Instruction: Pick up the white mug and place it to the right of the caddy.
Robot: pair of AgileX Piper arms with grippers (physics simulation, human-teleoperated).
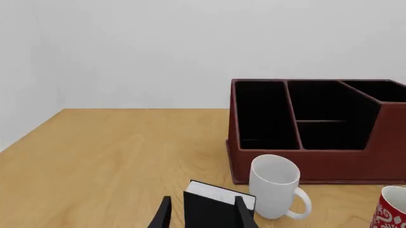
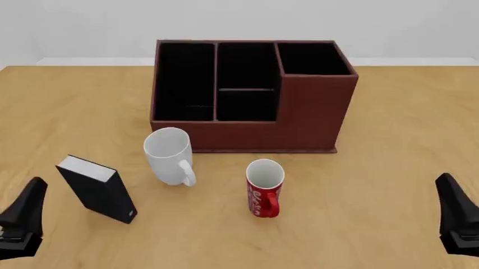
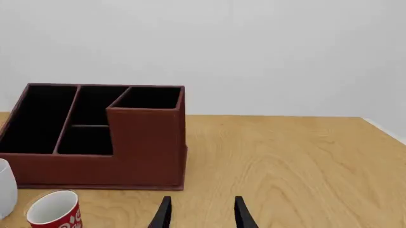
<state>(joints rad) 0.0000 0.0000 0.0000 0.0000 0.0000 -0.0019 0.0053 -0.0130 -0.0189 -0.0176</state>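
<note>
The white mug [image 2: 169,154] stands upright on the desk [image 2: 374,185], just in front of the caddy [image 2: 247,95] near its left end, close to the front wall but seemingly not touching. A black box [image 2: 97,189] stands to its near left and a red mug [image 2: 263,188] to its near right.

The left pincer [image 1: 201,213] is parted at a moderate width with nothing between its fingers; the right pincer [image 3: 201,213] shows the same gap and is likewise empty. Both sit at the near edge, well apart from the mug.

The step in hand is the reach, and I judge the left arm the natural choice, since the mug is on its side. The black box lies almost in that pincer's line (it fills the gap in the left wrist view), so the approach should come over or around it. Gripping the body or rim looks safer than the handle.

The mug's long axis is vertical, mouth up. Its loop handle points toward the near side, slightly right. The bare desk right of the caddy is the target.
</note>
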